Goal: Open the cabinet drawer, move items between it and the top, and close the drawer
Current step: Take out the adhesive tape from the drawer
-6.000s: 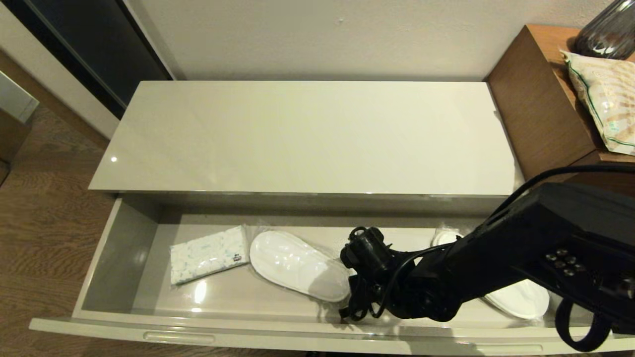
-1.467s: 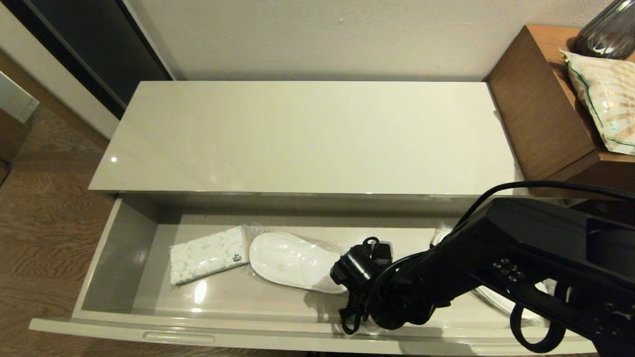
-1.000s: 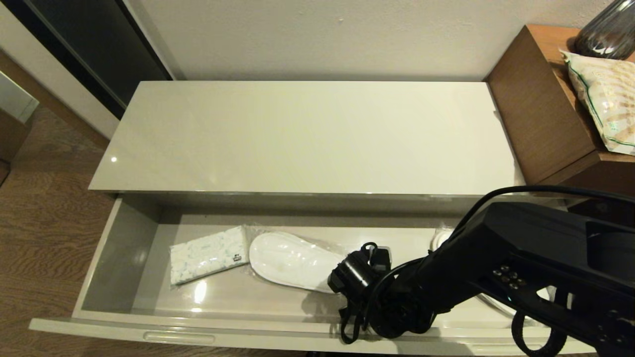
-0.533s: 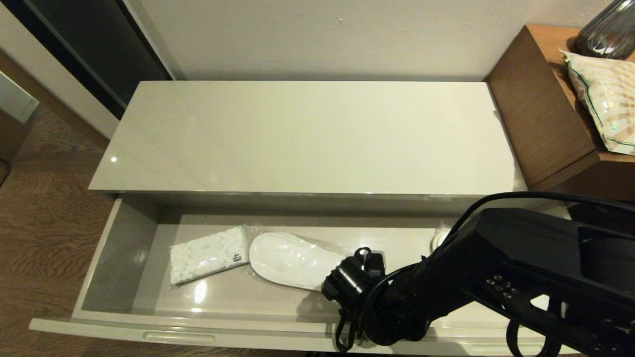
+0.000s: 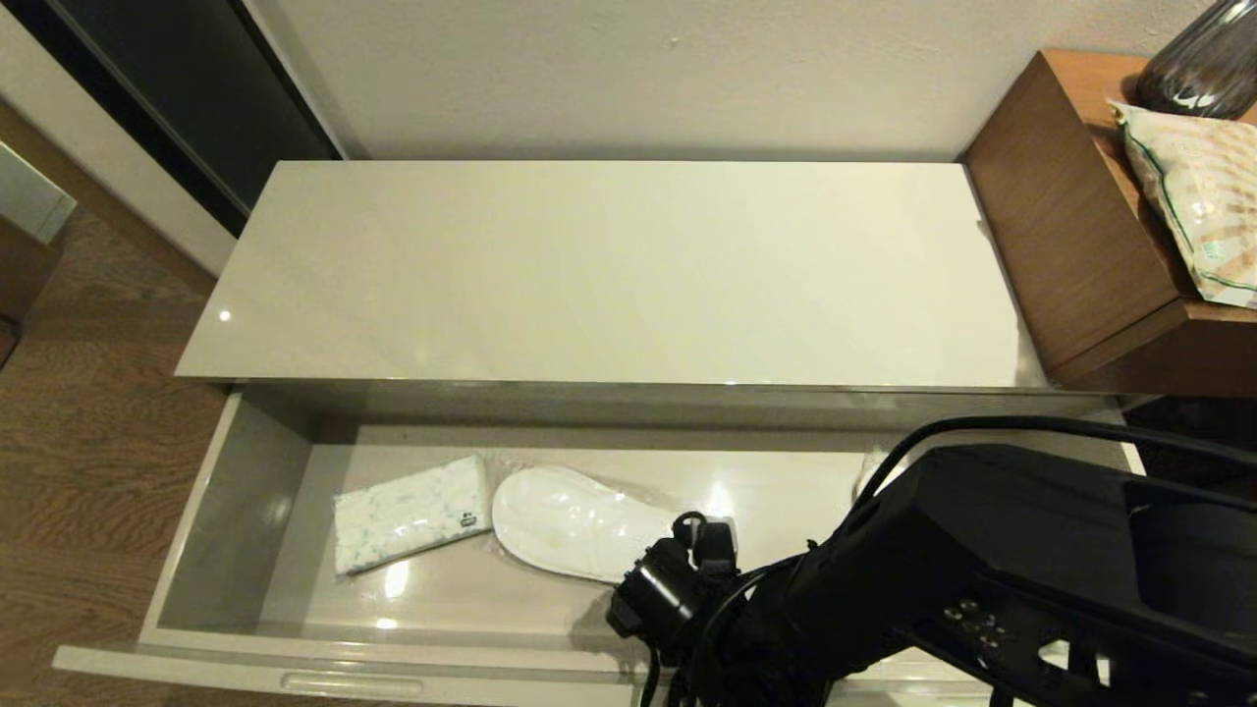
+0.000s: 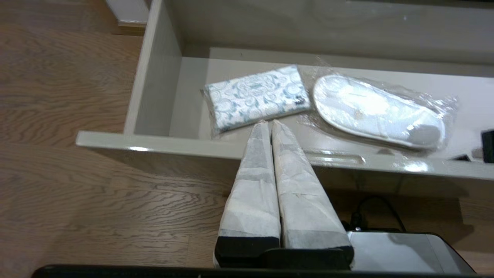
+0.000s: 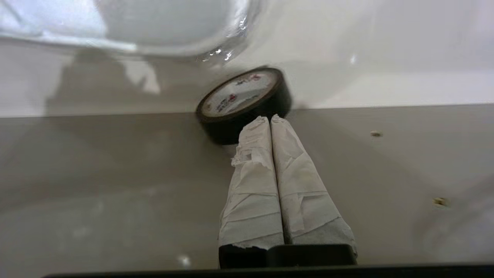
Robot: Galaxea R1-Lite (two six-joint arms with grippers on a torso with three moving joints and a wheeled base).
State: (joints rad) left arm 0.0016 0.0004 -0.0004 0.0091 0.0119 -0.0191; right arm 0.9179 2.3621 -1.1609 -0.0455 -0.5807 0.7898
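A: R gripper (image 7: 270, 117)?
B: Clenched empty inside the open drawer (image 5: 236, 491), tips beside tape roll (image 7: 243, 102).
A: L gripper (image 6: 269, 123)?
B: Clenched, outside drawer front; tissue pack (image 5: 410, 513) lies in drawer w/ wrapped slipper (image 5: 574, 525).

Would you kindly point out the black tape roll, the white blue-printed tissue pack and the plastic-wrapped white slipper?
black tape roll (image 7: 241, 103), right wrist view, pale core face.
white blue-printed tissue pack (image 6: 256, 98), left wrist view, centre.
plastic-wrapped white slipper (image 5: 570, 522), head view, sole.

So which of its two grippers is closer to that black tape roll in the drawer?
The right. The right gripper, shut, has its tips right at the tape roll inside the drawer. The left gripper, also shut, hangs outside the drawer's front, near the tissue pack.
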